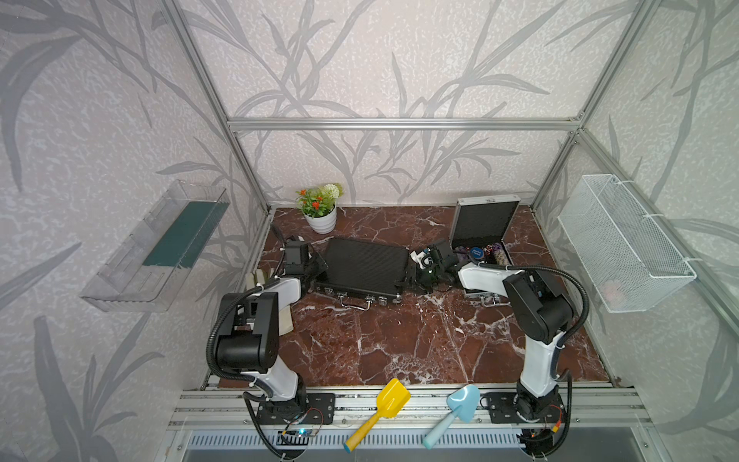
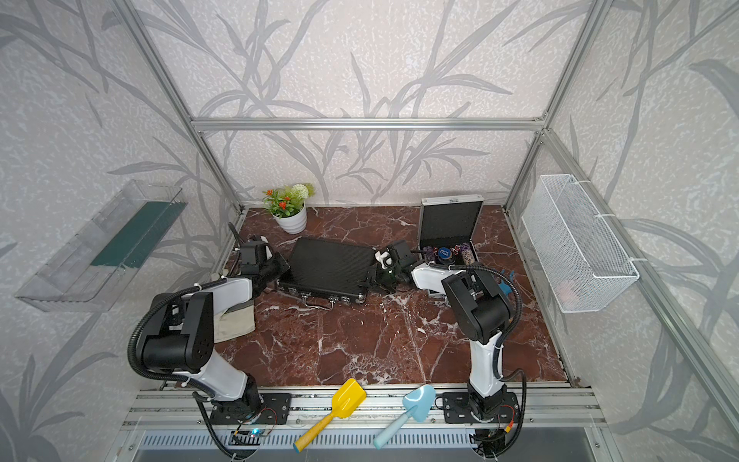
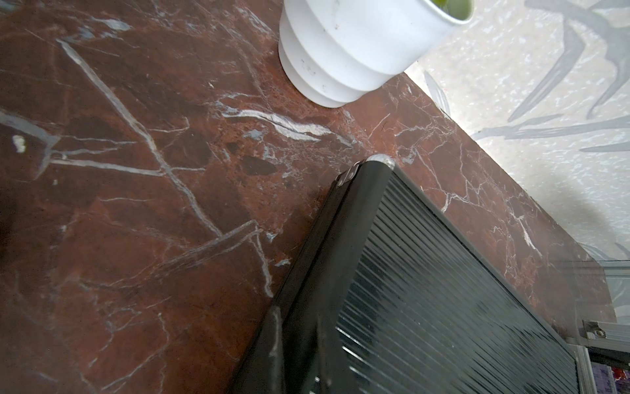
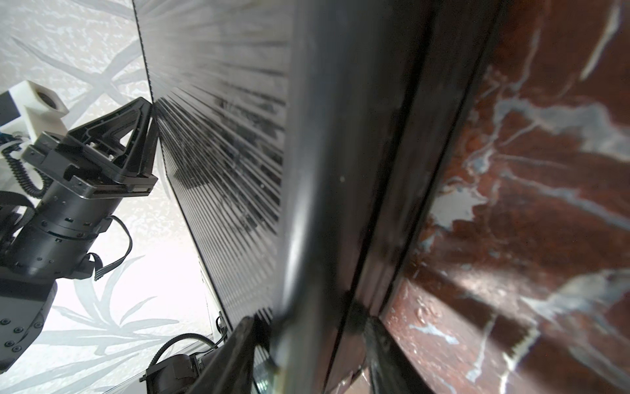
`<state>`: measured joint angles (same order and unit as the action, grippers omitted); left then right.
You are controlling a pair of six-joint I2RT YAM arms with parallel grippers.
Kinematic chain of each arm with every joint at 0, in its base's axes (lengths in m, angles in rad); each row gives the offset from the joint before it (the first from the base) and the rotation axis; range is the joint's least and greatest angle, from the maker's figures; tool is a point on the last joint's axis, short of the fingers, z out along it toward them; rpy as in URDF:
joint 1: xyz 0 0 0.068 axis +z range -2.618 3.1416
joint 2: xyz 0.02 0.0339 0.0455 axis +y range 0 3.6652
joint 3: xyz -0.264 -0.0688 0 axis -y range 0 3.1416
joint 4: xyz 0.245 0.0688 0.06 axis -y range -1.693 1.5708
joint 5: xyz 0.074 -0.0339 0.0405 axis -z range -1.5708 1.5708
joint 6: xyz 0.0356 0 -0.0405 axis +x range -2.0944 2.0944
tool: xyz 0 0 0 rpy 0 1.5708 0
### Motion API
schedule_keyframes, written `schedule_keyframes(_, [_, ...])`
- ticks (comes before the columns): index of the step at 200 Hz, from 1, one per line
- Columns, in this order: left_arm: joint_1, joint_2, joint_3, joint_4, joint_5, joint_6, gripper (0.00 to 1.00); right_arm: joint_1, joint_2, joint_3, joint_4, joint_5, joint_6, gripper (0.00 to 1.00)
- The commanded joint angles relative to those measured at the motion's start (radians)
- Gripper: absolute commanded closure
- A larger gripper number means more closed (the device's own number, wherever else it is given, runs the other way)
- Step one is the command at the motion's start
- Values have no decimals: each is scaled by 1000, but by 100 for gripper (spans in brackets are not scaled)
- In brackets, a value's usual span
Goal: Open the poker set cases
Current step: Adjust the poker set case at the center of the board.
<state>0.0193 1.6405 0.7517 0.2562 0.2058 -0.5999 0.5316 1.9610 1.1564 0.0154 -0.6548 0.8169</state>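
The larger black poker set case [image 1: 364,268] [image 2: 330,268] lies flat and closed mid-table, handle and latches facing the front. My left gripper [image 1: 316,267] [image 3: 293,348] is shut, its tips pressed against the case's left side; the right wrist view shows the fingers [image 4: 143,129] together at the lid's edge. My right gripper [image 1: 410,276] [image 4: 310,317] is open at the case's right edge [image 4: 341,170], one finger at the ribbed lid and one beside the side wall. The smaller silver poker set case [image 1: 484,224] [image 2: 450,224] stands open at the back right, with chips inside.
A white flower pot [image 1: 320,218] [image 3: 358,51] stands at the back left, close to the black case's far corner. A beige cloth [image 2: 236,320] lies under the left arm. A yellow scoop [image 1: 380,412] and a blue scoop [image 1: 456,412] lie on the front rail. A wire basket [image 1: 624,244] hangs on the right wall.
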Motion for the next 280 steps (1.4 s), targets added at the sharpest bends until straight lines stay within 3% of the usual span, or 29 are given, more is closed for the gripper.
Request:
schedule_keyframes(1, [-127,95,-112,-378,292,-43,91,25,62,63,174,311,-83,51])
schedule_keyframes(30, [-127,81,-83,-407,279,-32,91,14,-4,-2,124,410,-134,46])
schedule_keyframes(105, [-95,100,-31,-455,259,14,91,-21,46,55,97,369,-209,45])
schedule_keyframes(154, [-86,147,14,-470,276,42,94,-21,111,88,200,257,-186,56])
schedule_keyframes(176, [-86,152,9,-464,285,41,95,-21,152,106,265,217,-121,71])
schedule_keyframes(210, [-93,152,-20,-429,309,14,97,-24,250,205,317,149,-50,86])
schedule_keyframes(239, [-102,161,-41,-386,320,-23,97,-2,298,295,237,144,-73,90])
schedule_keyframes(280, [-111,161,-37,-387,321,-27,97,-8,283,262,254,158,-61,88])
